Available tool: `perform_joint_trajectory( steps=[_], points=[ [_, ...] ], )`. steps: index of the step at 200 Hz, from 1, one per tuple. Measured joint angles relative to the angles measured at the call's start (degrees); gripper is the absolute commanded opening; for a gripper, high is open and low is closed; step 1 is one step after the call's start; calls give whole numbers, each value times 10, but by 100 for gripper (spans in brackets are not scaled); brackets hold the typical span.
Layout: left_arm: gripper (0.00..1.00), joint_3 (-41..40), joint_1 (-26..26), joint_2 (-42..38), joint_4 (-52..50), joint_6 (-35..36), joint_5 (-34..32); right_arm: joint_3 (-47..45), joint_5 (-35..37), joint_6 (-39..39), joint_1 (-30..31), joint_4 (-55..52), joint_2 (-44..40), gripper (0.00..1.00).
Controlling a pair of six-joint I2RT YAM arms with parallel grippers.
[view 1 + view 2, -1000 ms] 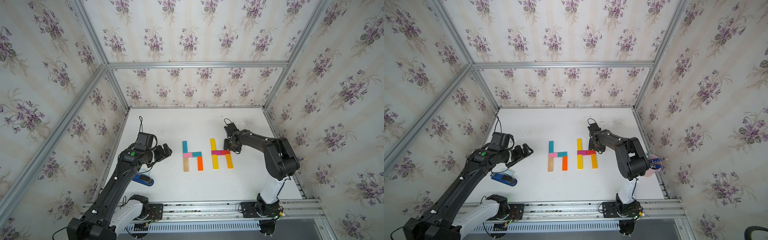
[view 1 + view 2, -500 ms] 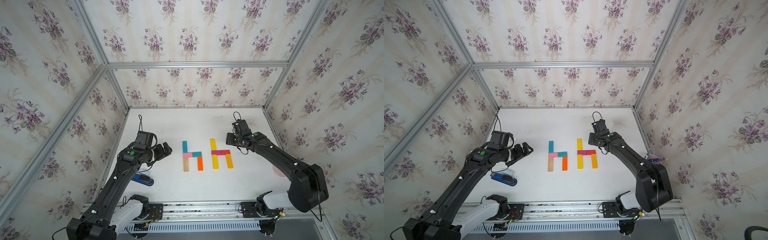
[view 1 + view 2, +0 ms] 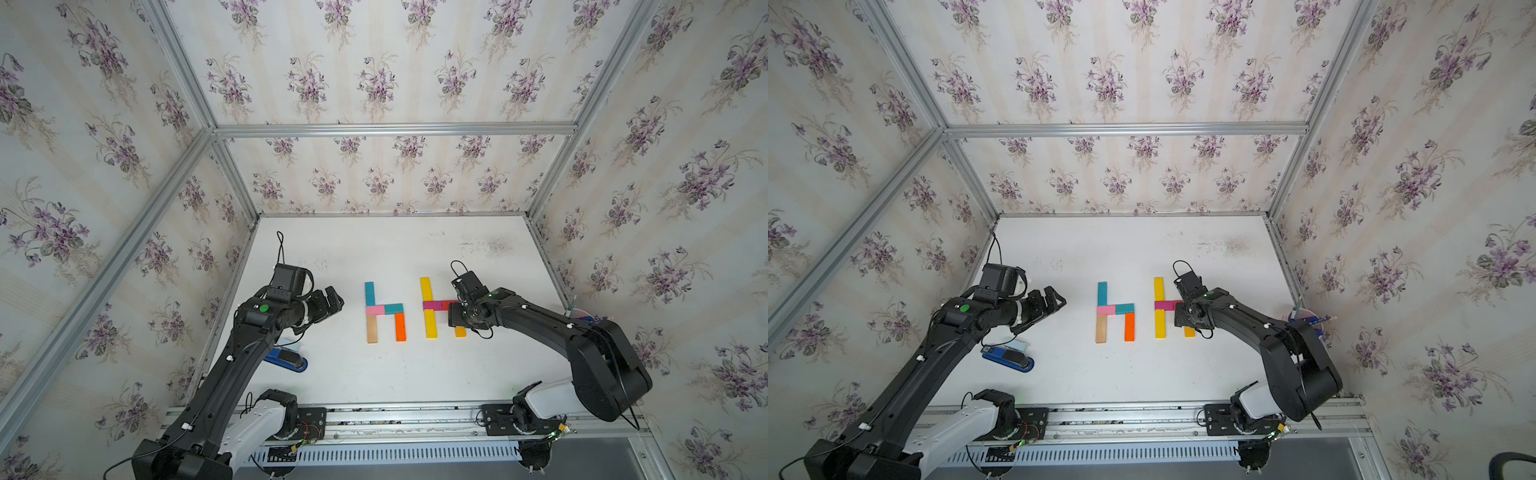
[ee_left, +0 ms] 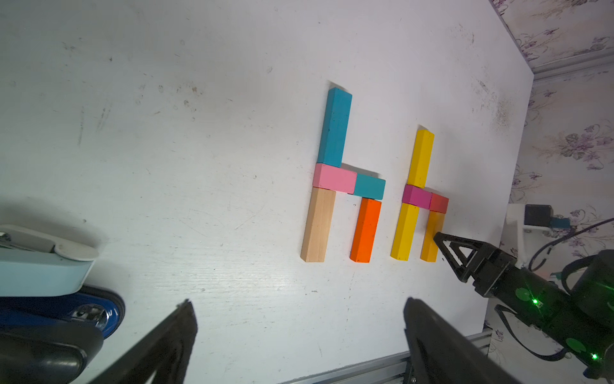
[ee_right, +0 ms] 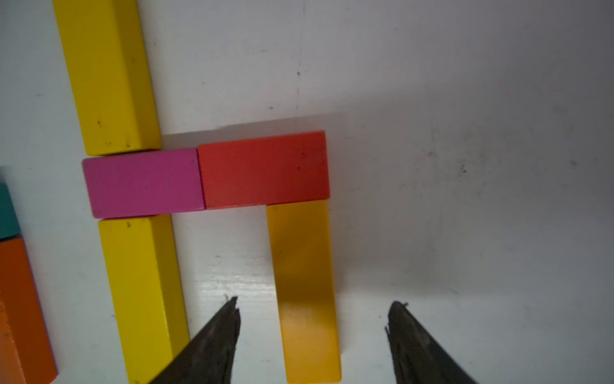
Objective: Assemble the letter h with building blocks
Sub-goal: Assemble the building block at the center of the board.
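Note:
Two h shapes of building blocks lie flat on the white table. One is made of a long teal block (image 3: pixel 369 293), pink (image 3: pixel 375 309), short teal (image 3: pixel 393 308), tan (image 3: pixel 372 328) and orange (image 3: pixel 400 327). The second has two yellow blocks (image 3: pixel 425 289), magenta (image 5: pixel 143 183), red (image 5: pixel 264 169) and an amber leg (image 5: pixel 305 266). My right gripper (image 5: pixel 314 304) hangs open astride the amber leg's near end, with a gap on each side; in a top view it (image 3: pixel 454 319) covers most of that leg. The left gripper (image 4: pixel 299 302) is wide open, empty, left of both letters.
A blue stapler-like object (image 3: pixel 286 359) lies under the left arm near the left wall. A pink cup with pens (image 3: pixel 1304 318) stands at the table's right edge. A metal rail (image 3: pixel 395 411) runs along the front. Papered walls close in three sides.
The right arm's elbow has swung out low to the right, and its gripper has come forward over the amber leg with its jaws wider apart. The left arm and all blocks have stayed put.

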Motion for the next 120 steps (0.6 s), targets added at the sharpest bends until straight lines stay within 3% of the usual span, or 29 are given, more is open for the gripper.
perform_joint_trajectory(
  steps=[120],
  points=[
    [99, -5, 0, -3, 0, 0, 0, 13, 24, -2, -11, 38, 61, 71]
  ],
)
